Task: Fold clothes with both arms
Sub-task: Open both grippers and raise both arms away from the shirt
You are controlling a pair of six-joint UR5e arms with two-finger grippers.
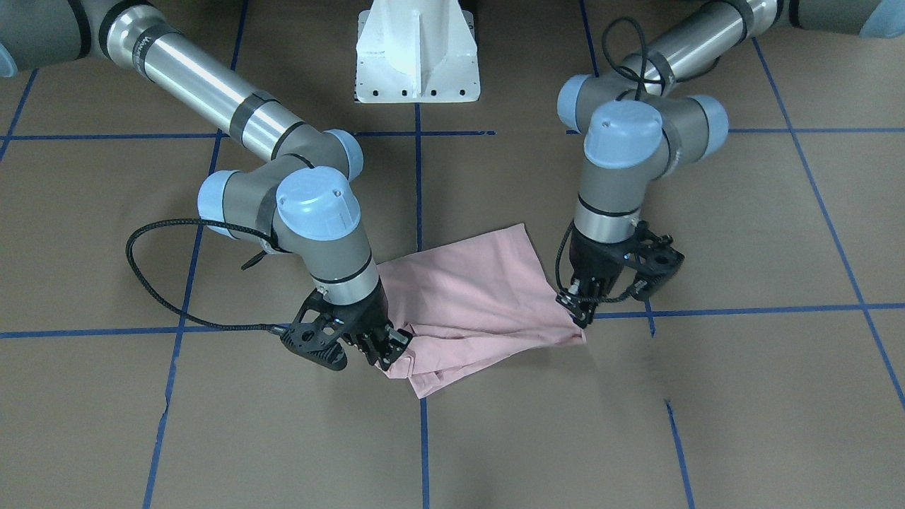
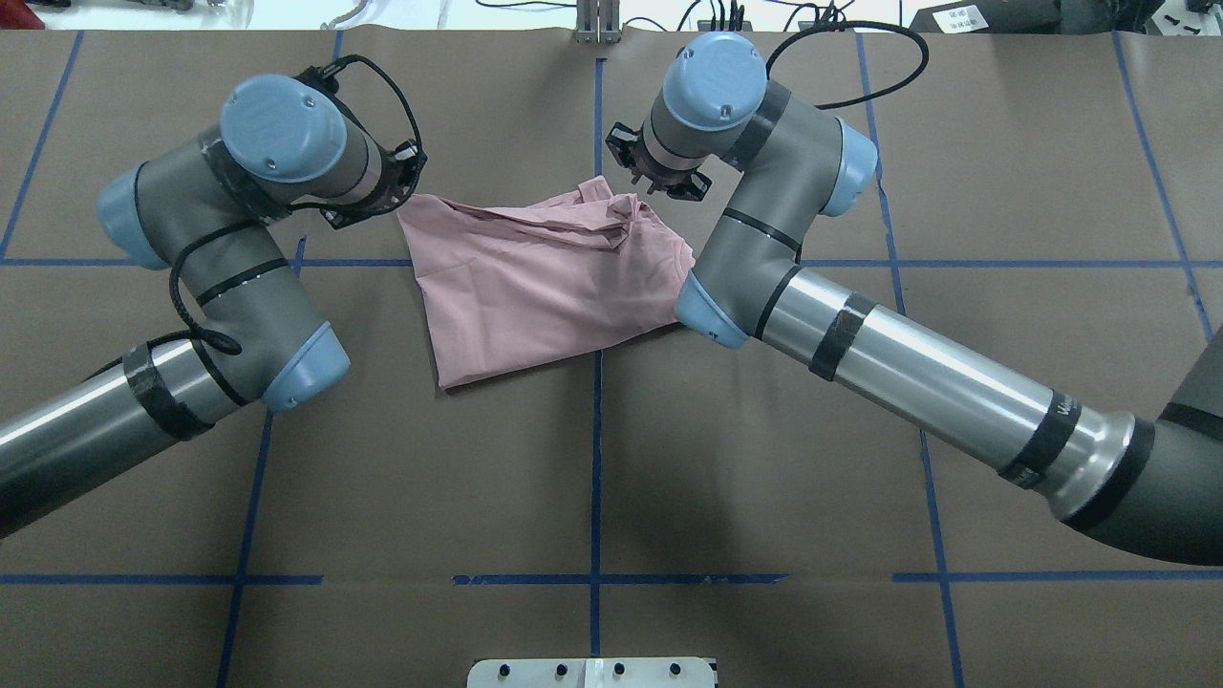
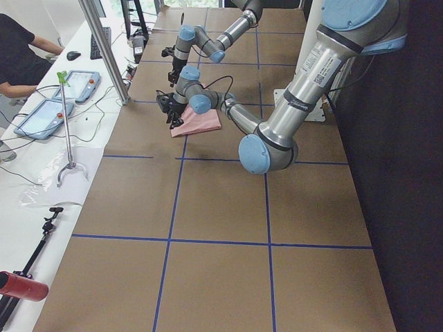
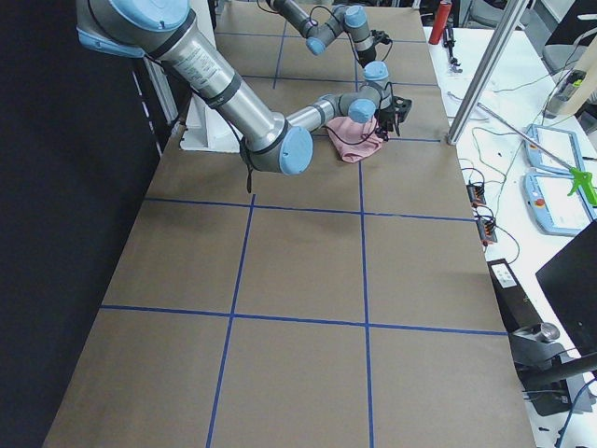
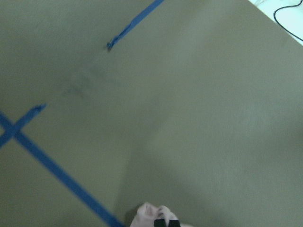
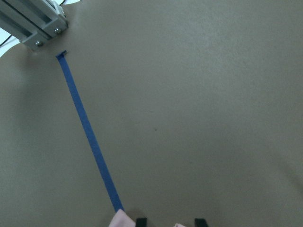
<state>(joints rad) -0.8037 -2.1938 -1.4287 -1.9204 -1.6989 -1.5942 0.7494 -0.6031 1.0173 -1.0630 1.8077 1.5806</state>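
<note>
Hidden: the overhead view shows neither gripper's tips, and the wrist views crop the fingertips (image 6: 141, 221) at the bottom edge.
T-shirt (image 1: 466, 293): crumpled on the table (image 1: 707, 424), stretched between the two grippers, plain pink cloth up.
Left gripper (image 1: 580, 309): jaws opening at the T-shirt's corner.
Right gripper (image 1: 387, 348): at the bunched opposite edge. Its fingertips are apart with pink cloth between them, and I cannot tell whether it grips.
</note>
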